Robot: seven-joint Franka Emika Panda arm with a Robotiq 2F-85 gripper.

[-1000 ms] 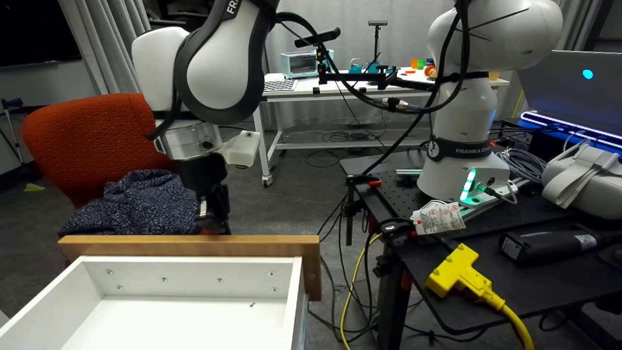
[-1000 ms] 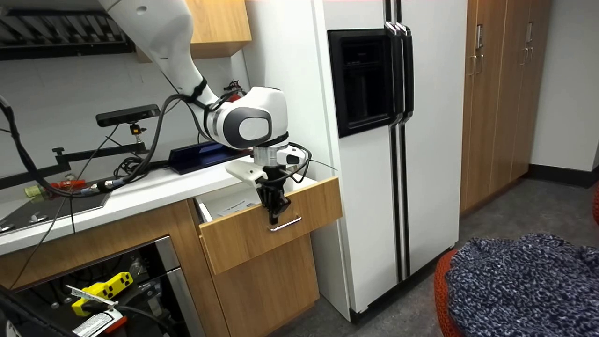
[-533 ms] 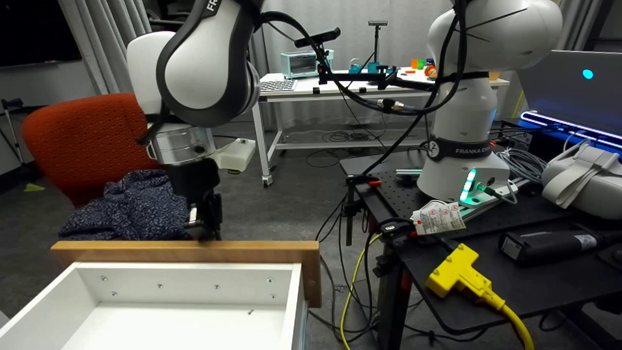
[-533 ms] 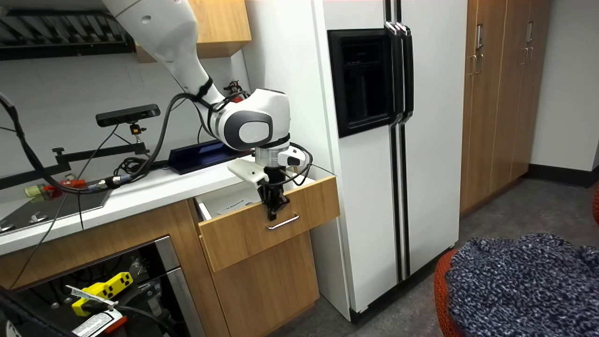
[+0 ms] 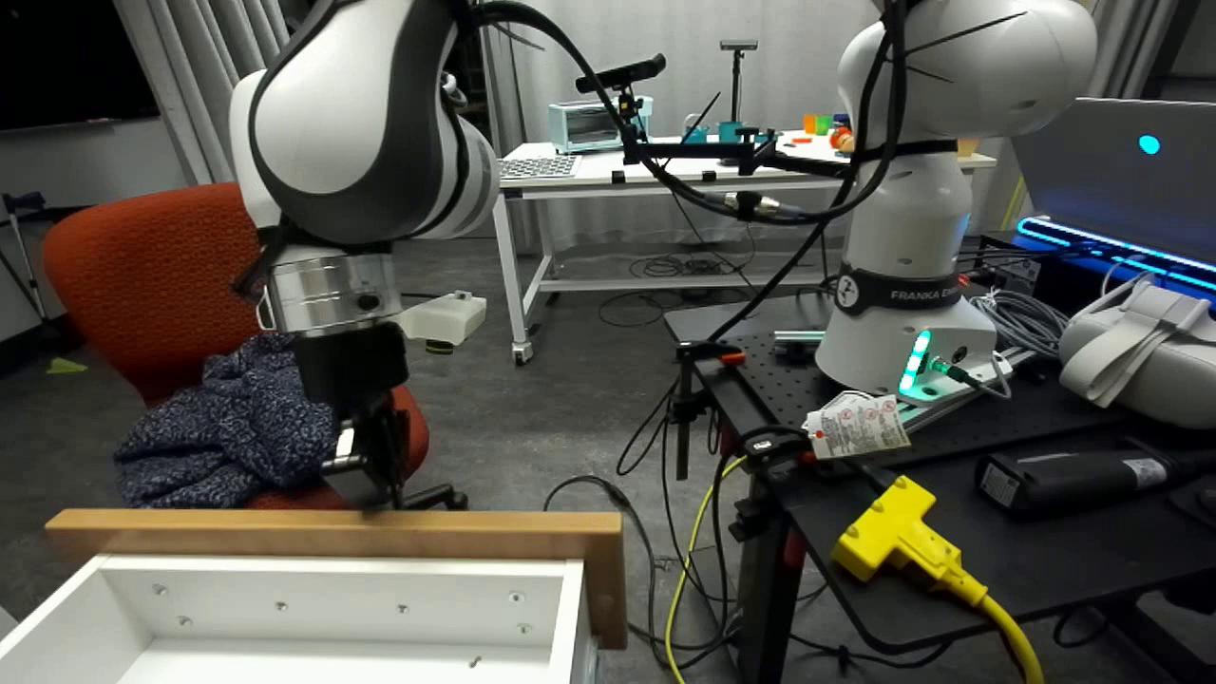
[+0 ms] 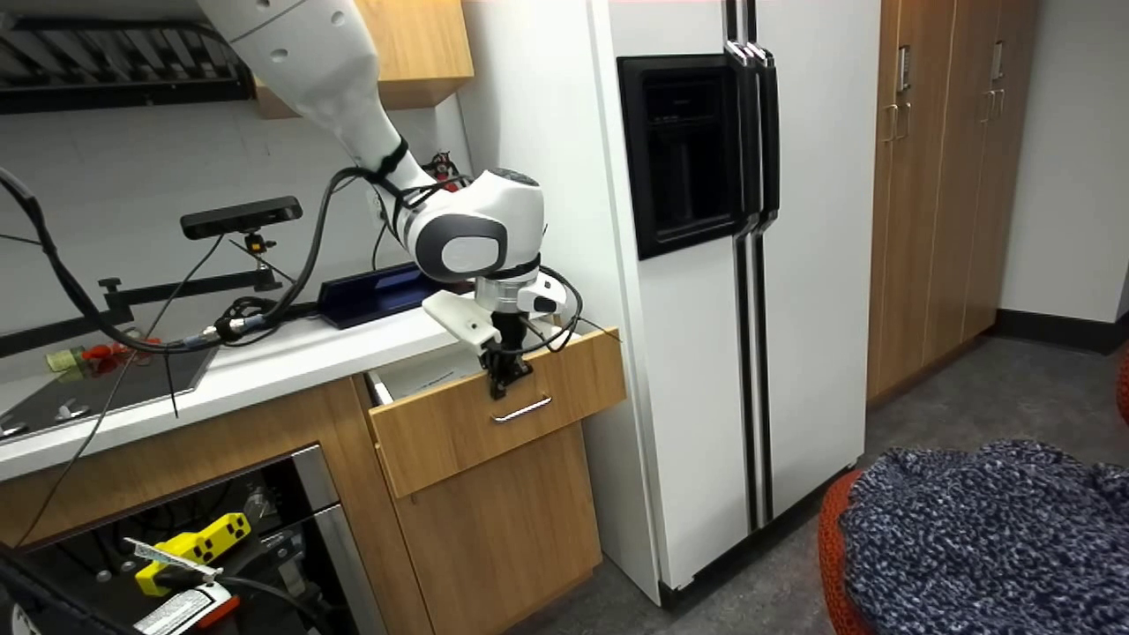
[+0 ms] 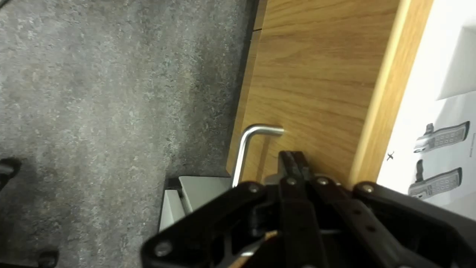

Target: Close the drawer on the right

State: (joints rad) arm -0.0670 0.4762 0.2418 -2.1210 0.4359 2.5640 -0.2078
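Note:
The drawer is pulled partly out of the counter. Its tan wooden front shows in both exterior views [image 5: 494, 537] [image 6: 441, 445] and in the wrist view [image 7: 327, 74]; white inner walls are behind it. A silver bar handle [image 6: 522, 408] sits on the front and also shows in the wrist view [image 7: 241, 152]. My gripper [image 7: 293, 158] is shut, fingertips together, with nothing between them. It points down at the outer face of the drawer front, above the handle [image 6: 500, 388], and appears to press against it. In an exterior view its tips are hidden behind the drawer front.
A white refrigerator [image 6: 688, 370] stands right beside the drawer. The white countertop [image 6: 309, 362] lies above it. An orange chair [image 5: 161, 266] with a dark knitted cloth [image 5: 228, 437] stands behind the arm. A black table [image 5: 950, 570] carries the robot base and a yellow power splitter [image 5: 888, 532].
The drawer has slid inward toward the cabinet, faster in the last half second. My shut gripper and arm have moved along with its front.

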